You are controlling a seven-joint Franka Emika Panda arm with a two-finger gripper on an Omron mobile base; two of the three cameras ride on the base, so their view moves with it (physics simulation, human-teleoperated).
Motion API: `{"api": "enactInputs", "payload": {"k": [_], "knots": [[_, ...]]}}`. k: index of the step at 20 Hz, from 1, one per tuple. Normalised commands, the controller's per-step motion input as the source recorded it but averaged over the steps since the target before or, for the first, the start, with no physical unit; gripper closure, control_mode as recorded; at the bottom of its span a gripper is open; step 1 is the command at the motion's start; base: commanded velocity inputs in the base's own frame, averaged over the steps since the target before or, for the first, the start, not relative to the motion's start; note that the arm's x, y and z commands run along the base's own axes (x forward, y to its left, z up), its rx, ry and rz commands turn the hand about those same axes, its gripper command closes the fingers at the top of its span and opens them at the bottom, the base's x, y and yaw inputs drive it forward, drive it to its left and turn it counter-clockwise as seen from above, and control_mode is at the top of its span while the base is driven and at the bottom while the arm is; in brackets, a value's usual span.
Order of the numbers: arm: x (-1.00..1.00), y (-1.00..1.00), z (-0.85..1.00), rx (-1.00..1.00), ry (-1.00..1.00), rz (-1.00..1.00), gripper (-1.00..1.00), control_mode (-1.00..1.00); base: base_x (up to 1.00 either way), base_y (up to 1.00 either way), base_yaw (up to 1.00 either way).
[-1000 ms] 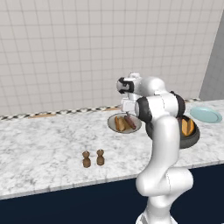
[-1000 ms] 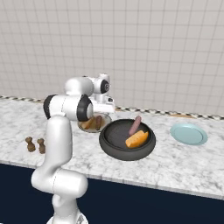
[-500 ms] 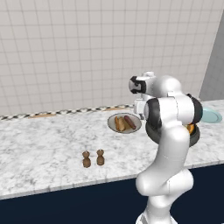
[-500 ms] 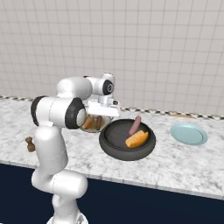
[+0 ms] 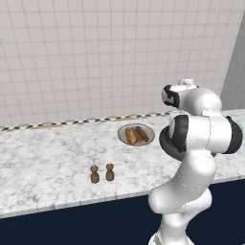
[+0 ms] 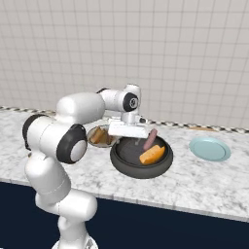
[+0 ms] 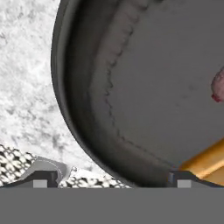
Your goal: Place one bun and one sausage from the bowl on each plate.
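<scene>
The dark bowl (image 6: 141, 171) sits on the counter with one orange-tan bun (image 6: 151, 154) and one reddish sausage (image 6: 150, 139) in it. My gripper (image 6: 128, 139) hangs open over the bowl's left part, nothing between its fingers. In the hand view the gripper (image 7: 112, 179) looks down at the bowl's rim (image 7: 61, 83), with the sausage's end (image 7: 218, 85) and the bun (image 7: 210, 162) at the right edge. The beige plate (image 5: 145, 141) holds a bun (image 5: 130, 135) and a sausage (image 5: 142, 133). The teal plate (image 6: 209, 148) lies bare to the right of the bowl.
Two small brown shakers (image 5: 94, 174) (image 5: 110, 172) stand near the counter's front edge, left of the arm. A tiled wall rises behind the marble counter (image 5: 48, 158). The arm's elbow covers most of the bowl in the left base view.
The arm has swung right, from above the beige plate to above the bowl. The plate with its bun and sausage is now uncovered. The gripper stays open.
</scene>
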Motion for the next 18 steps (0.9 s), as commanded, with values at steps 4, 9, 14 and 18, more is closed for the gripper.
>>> {"api": "enactInputs", "payload": {"k": [4,9,14,18], "knots": [[-0.52,-0.64,0.41,0.00,0.04,0.00,-1.00,-1.00,0.00,0.00,0.00],[-0.32,-0.74,0.11,0.01,0.00,-0.01,-1.00,-1.00,0.00,0.00,0.00],[0.39,-0.31,-0.04,0.05,-0.07,0.02,-1.00,-1.00,0.00,0.00,0.00],[0.67,-0.02,-0.09,0.01,-0.01,0.01,-1.00,-1.00,0.00,0.00,0.00]]}}
